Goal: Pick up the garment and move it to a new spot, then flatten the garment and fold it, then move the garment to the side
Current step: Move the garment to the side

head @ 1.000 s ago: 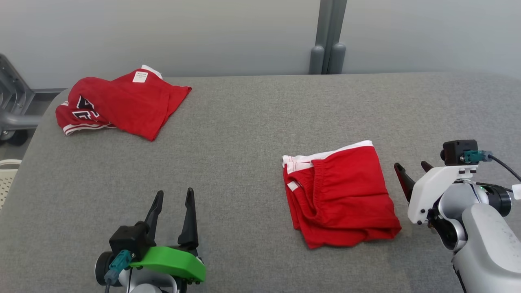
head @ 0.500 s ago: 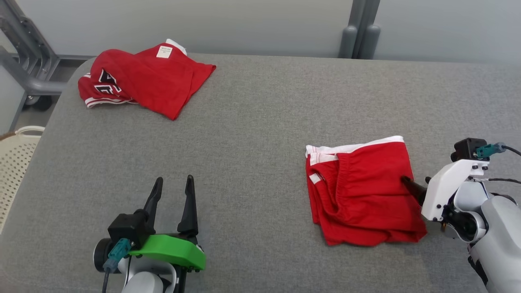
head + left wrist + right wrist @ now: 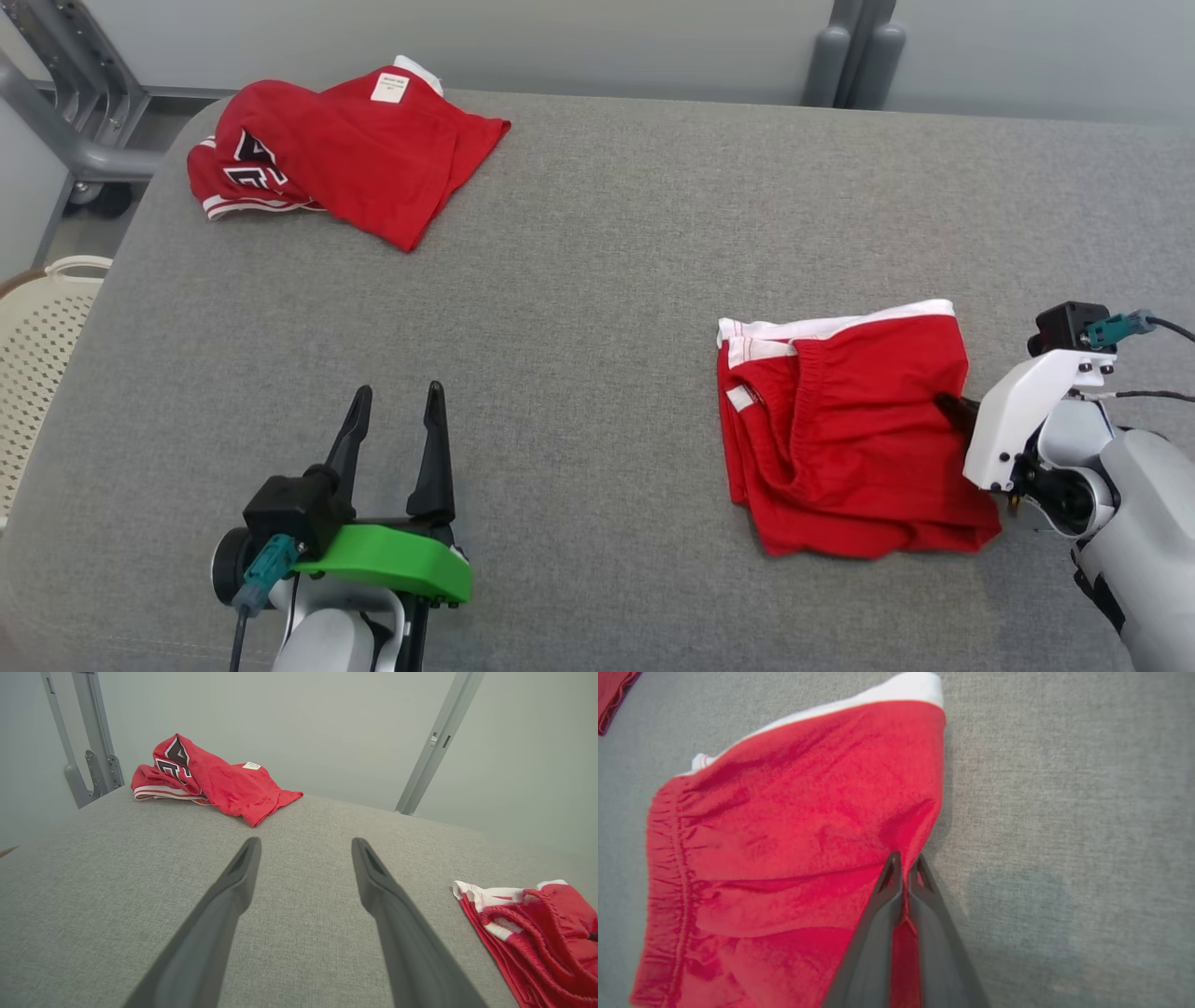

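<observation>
We are pinching the right edge of the folded red shorts [image 3: 840, 439], lying on the grey table's [image 3: 597, 280] right side, with our right gripper [image 3: 906, 859]; our left gripper [image 3: 399, 394] is gaping empty

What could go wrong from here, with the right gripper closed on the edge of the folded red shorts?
1. The right gripper pinches the folded red shorts at their right edge; it may hold just the top layers, so lifting could unfold the stack.
2. So narrow a bite could slip out.
3. The left gripper stands open and apart, so the far side would hang unsupported.
</observation>
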You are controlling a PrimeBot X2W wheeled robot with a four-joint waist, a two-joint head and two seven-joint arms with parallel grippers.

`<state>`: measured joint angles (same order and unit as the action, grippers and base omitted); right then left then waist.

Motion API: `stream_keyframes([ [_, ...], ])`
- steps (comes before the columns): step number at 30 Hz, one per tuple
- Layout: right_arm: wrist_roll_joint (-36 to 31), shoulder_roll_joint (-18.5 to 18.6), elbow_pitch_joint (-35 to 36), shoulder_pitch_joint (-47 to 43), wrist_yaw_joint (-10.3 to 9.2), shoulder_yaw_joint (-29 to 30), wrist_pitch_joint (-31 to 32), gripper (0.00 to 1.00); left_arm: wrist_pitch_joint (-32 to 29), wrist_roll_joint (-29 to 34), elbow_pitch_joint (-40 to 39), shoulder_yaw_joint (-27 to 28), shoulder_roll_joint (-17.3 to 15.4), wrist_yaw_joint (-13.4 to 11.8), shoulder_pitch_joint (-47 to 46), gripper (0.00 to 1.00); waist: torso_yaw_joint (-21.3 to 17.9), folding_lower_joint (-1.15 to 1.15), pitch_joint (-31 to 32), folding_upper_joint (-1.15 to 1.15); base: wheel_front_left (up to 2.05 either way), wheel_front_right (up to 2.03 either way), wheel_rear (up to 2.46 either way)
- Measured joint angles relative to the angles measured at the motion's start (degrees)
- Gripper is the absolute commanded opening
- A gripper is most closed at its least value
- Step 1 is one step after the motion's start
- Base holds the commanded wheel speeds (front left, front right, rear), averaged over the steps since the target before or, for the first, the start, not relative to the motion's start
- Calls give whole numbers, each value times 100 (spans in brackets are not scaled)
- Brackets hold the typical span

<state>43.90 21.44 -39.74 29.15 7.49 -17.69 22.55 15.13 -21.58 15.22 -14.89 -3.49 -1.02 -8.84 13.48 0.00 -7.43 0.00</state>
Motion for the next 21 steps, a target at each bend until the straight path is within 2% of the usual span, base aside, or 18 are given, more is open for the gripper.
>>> stream_keyframes([
  [8, -8, 236, -92, 429, 0, -359, -405, 0, 1, 56, -193, -40, 21, 11, -46, 100, -288, 0, -109, 0, 0, 0, 0],
  [14, -85, 514, -144, 928, 0, -563, -686, 0, 2, 158, -318, -234, 41, 52, -150, 100, -902, 0, -288, 0, 0, 0, 0],
  [21, -177, 535, -242, 1379, 0, -710, -834, 0, -2, 257, -387, -359, 31, 78, -398, 100, -1634, 0, -466, 0, 0, 0, 0],
])
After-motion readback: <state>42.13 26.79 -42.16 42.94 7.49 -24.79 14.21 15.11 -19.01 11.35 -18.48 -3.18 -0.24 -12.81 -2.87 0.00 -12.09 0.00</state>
